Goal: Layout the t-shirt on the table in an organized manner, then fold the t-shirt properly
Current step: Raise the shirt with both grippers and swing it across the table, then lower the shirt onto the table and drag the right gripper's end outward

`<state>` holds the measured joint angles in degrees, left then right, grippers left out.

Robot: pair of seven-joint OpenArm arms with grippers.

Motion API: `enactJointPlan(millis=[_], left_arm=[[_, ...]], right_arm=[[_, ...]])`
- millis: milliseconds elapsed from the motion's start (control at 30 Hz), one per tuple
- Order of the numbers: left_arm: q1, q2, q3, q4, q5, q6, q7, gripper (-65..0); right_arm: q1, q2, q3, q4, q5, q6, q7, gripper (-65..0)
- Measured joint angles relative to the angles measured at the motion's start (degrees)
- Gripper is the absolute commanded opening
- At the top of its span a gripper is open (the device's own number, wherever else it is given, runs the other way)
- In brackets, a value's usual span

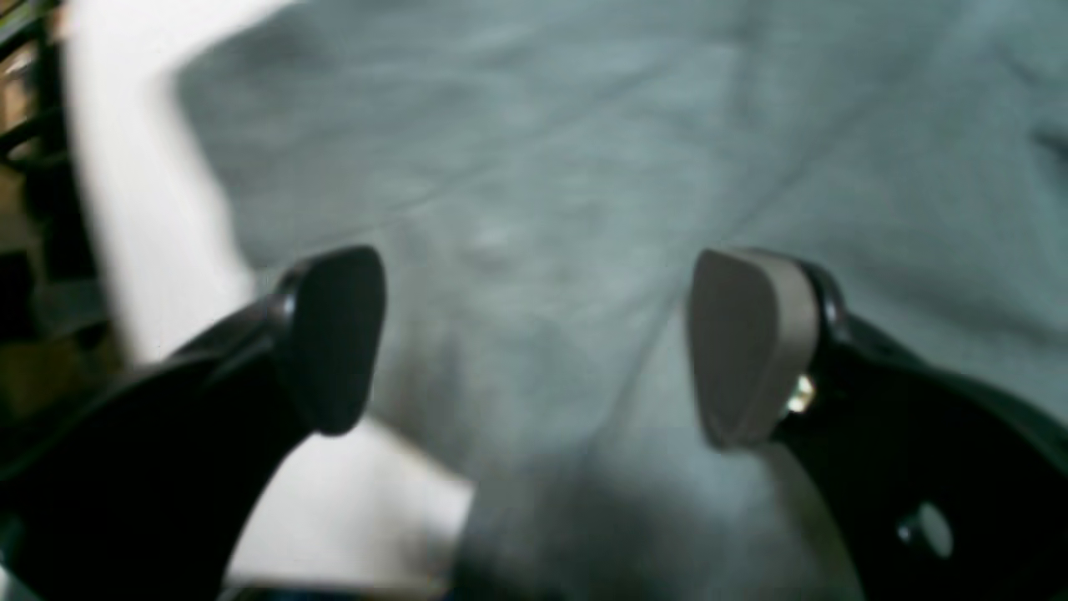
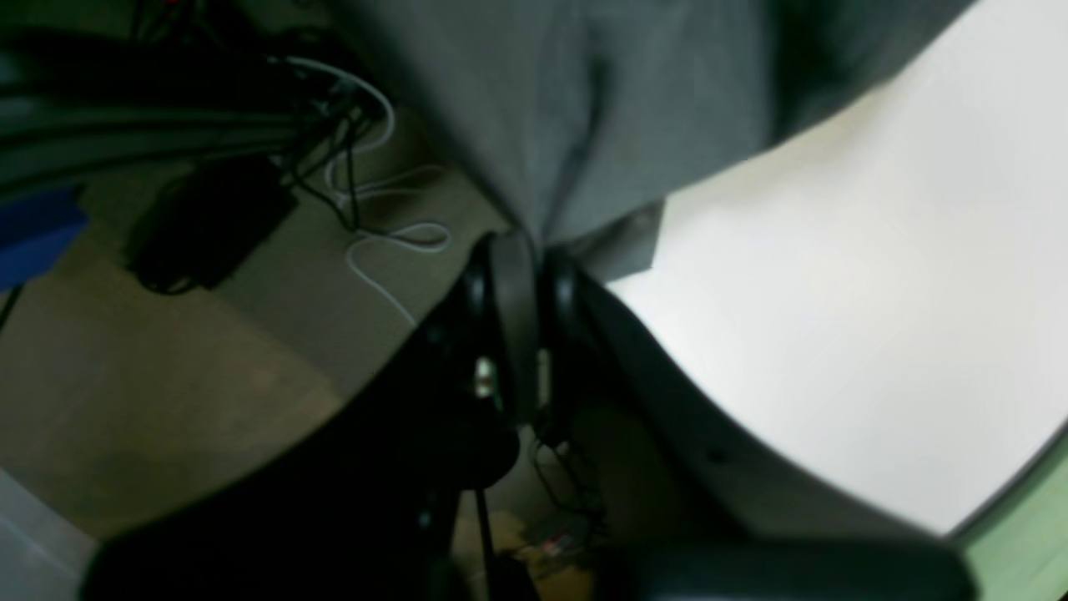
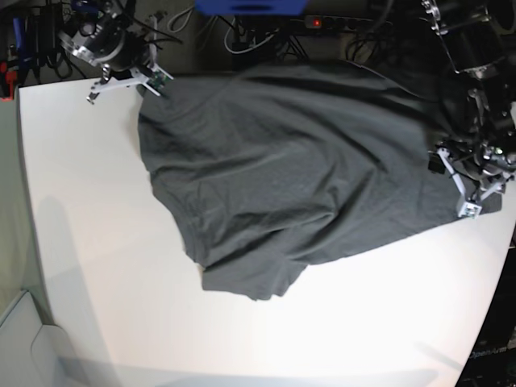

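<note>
Tangled cables (image 3: 242, 36) are lying along the dark far edge, a power strip (image 3: 339, 22) is glowing red, a white cord (image 2: 392, 238) is looping across tan floor (image 2: 167, 384).

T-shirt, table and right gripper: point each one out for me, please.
t-shirt (image 3: 298, 169), base view, middle of the spread grey cloth.
table (image 3: 121, 282), base view, bare white top in front of the shirt.
right gripper (image 2: 527, 275), right wrist view, between the fingers shut on the shirt's edge.

T-shirt (image 3: 290, 169) spread on table (image 3: 121, 306), far half; near half bare.
</note>
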<state>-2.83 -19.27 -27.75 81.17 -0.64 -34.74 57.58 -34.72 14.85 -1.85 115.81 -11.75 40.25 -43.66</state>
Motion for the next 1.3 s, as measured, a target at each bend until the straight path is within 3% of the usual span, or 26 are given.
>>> enactJointPlan(millis=[200, 367, 433, 633, 700, 867, 967, 1100, 1300], left_arm=[[-1.4, -0.3, 2.0, -6.8, 1.5, -0.3, -4.3, -9.3], [-2.1, 1.3, -1.1, -7.7, 4.5, -0.2, -6.9, -12.2], [-2.1, 1.4, -1.6, -8.0, 4.7, -0.2, -6.8, -21.4], [-3.5, 2.0, -1.5, -10.1, 6.6, -0.2, -7.6, -58.6], [-5.4, 2.5, -1.4, -12.5, 7.3, 0.2, -8.7, -65.0], [-10.0, 3.1, -1.5, -16.5, 10.5, 0.3, -8.7, -64.1], [-10.2, 3.9, -1.4, -16.2, 11.1, 0.7, -8.8, -64.0], [-11.3, 3.8, 1.7, -16.3, 11.5, 0.7, -7.6, -63.8], [-10.4, 4.9, 3.2, -10.6, 10.5, -0.1, -5.5, -63.6]], right_arm=[[-1.0, 1.0, 0.8, 0.0, 0.0, 0.0, 0.0, -61.9], [-2.3, 0.1, 5.6, 0.2, 0.2, 0.0, 0.5, -61.0], [-3.0, -0.7, 7.4, 0.2, -0.3, 0.0, 0.8, -61.0], [-4.5, -3.3, 12.3, 0.2, -0.3, 0.0, 5.4, -61.3], [-4.2, -4.3, 14.0, 0.1, -0.1, 0.0, 6.5, -61.3], [0.4, -8.1, 20.8, 0.1, -0.4, 0.0, 6.9, -61.4], [6.0, -10.7, 21.3, 0.0, -0.4, 0.0, 6.5, -61.4], [16.2, -14.6, 15.6, -0.3, -0.8, 0.0, 4.6, -61.1], [31.9, -16.3, 1.9, -5.0, -0.3, 0.2, -9.9, -61.4]])
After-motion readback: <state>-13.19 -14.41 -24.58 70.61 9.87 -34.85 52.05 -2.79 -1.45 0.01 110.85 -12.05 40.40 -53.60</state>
